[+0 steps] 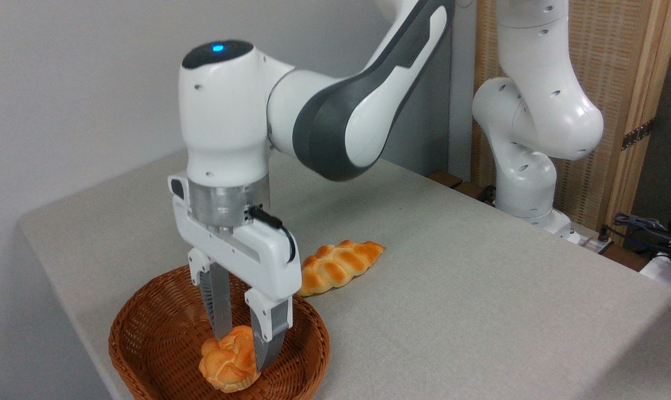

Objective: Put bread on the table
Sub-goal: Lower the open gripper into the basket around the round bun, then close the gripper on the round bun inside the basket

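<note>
Bread (pixel 228 360), small knotted bun, sat inside the wicker basket (pixel 163 333) at the tabletop's (pixel 480 289) near-left corner. My hand (pixel 245 347) straddled it, fingers (pixel 220 308) fully open, not gripping. Braided loaf (pixel 338 265) lay on the tabletop just behind the basket.

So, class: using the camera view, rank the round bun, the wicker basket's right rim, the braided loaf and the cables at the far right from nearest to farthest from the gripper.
1. Round bun: between the gripper fingers, inside the basket.
2. Basket's right rim: just right of the fingers.
3. Braided loaf: on the table, behind and to the right.
4. Cables: past the table's far right edge.
</note>
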Action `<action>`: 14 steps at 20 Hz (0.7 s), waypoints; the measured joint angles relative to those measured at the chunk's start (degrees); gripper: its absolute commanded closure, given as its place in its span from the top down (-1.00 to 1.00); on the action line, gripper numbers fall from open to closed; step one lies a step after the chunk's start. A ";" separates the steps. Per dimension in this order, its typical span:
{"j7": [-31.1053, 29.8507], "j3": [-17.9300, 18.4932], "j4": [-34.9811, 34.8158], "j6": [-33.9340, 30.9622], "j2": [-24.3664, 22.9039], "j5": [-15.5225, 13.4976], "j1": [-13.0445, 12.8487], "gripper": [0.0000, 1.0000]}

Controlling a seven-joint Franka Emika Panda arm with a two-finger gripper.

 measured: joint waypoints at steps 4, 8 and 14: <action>0.00 -0.15 0.01 2.00 2.13 0.00 -0.33 1.00; 0.00 -0.23 0.05 2.80 3.00 0.00 -0.87 1.00; 0.01 -0.32 0.06 4.10 3.45 0.00 -1.23 -0.13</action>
